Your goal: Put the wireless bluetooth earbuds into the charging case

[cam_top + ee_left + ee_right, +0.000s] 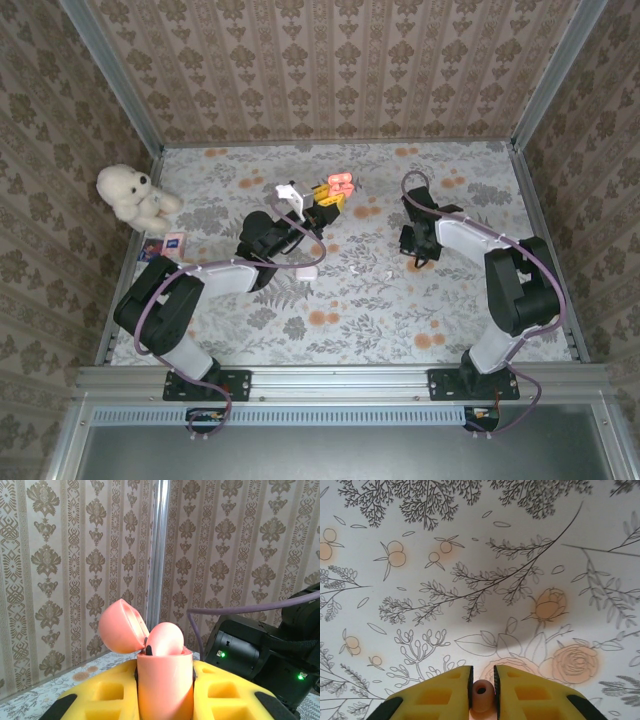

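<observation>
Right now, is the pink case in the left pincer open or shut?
Open. The pink case, gripped in the left pincer, has its lid swung back off the body.

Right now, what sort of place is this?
Probably a robot test booth dressed like a home: wallpapered walls in a metal frame, a flowered tabletop, a teddy.
</observation>
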